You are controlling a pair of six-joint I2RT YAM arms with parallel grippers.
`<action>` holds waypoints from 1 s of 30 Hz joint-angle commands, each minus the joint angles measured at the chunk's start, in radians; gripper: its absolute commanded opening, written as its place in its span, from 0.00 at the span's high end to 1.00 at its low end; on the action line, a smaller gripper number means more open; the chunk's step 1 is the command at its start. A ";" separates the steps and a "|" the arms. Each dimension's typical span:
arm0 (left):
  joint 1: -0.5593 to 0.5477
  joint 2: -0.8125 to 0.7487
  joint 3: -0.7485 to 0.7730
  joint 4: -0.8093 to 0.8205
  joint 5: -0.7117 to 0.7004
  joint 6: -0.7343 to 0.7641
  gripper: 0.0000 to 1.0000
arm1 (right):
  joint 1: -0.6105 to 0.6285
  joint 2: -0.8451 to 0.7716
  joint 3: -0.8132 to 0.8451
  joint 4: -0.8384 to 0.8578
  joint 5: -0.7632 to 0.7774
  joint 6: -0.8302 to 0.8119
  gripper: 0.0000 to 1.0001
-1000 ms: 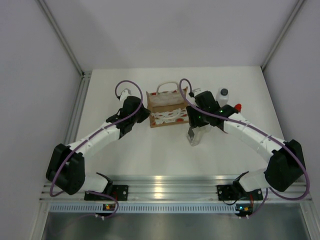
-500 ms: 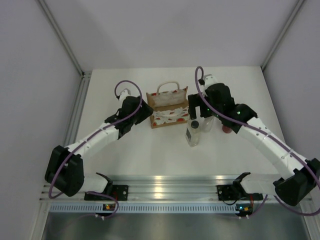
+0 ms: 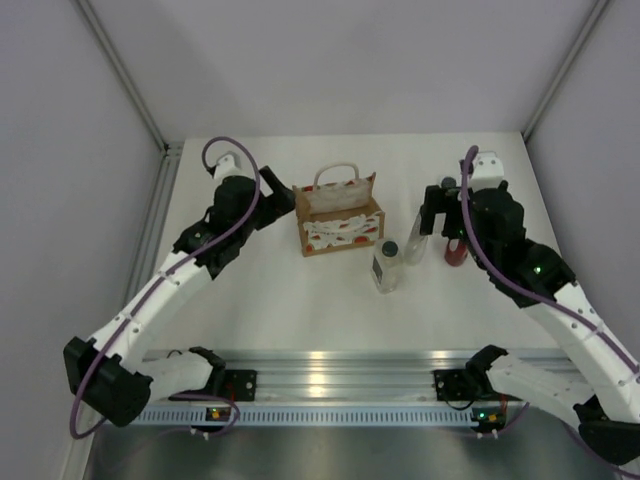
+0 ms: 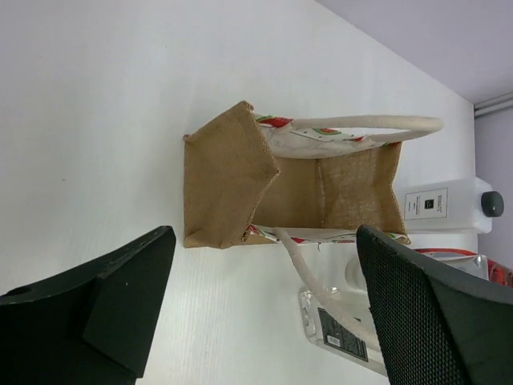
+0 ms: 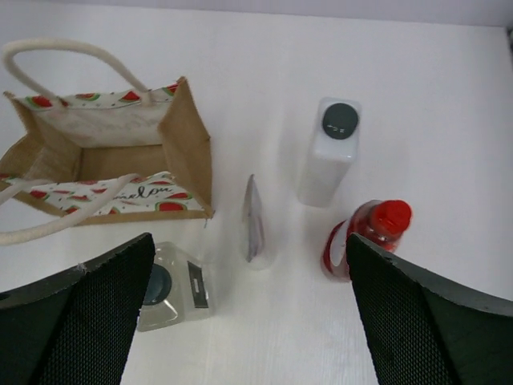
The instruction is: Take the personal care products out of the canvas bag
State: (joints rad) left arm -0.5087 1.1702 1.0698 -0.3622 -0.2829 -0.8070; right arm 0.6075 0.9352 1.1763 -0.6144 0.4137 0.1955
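The canvas bag stands upright mid-table, its mouth open and only tan lining and pale watermelon-print fabric showing inside. To its right stand four personal care products: a white bottle with a dark cap, a clear tapered one, a red one and a pale squarish one with a grey cap. My right gripper hovers open above them, holding nothing. Left of the bag, my left gripper is open and apart from the bag. From that side the white bottle and squarish bottle lie beyond it.
One white bag handle droops over the front toward the squarish bottle. Grey walls enclose the table on the left, back and right. A metal rail with both arm bases runs along the near edge.
Both grippers have opened. The left one let go of the bag's side and pulled back to the left. The right one released the squarish bottle, rose and swung right.
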 commanded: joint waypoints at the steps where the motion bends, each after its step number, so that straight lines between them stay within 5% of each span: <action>1: 0.002 -0.056 0.093 -0.150 -0.071 0.101 0.01 | -0.003 -0.090 -0.044 -0.013 0.203 0.039 0.01; 6: 0.002 -0.133 0.153 -0.309 -0.195 0.204 0.01 | -0.002 -0.185 -0.102 -0.047 0.292 0.062 0.00; 14: 0.002 -0.348 0.073 -0.348 -0.292 0.403 0.02 | -0.002 -0.249 -0.205 -0.061 0.335 0.047 0.01; 21: 0.004 -0.484 -0.094 -0.323 -0.472 0.355 0.01 | -0.002 -0.243 -0.245 -0.059 0.333 0.077 0.01; 30: 0.053 -0.500 -0.159 -0.290 -0.409 0.354 0.01 | -0.002 -0.248 -0.244 -0.059 0.347 0.074 0.01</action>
State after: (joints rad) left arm -0.4629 0.6899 0.9138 -0.6865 -0.6743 -0.4511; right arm 0.6075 0.7017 0.9279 -0.6632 0.7334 0.2581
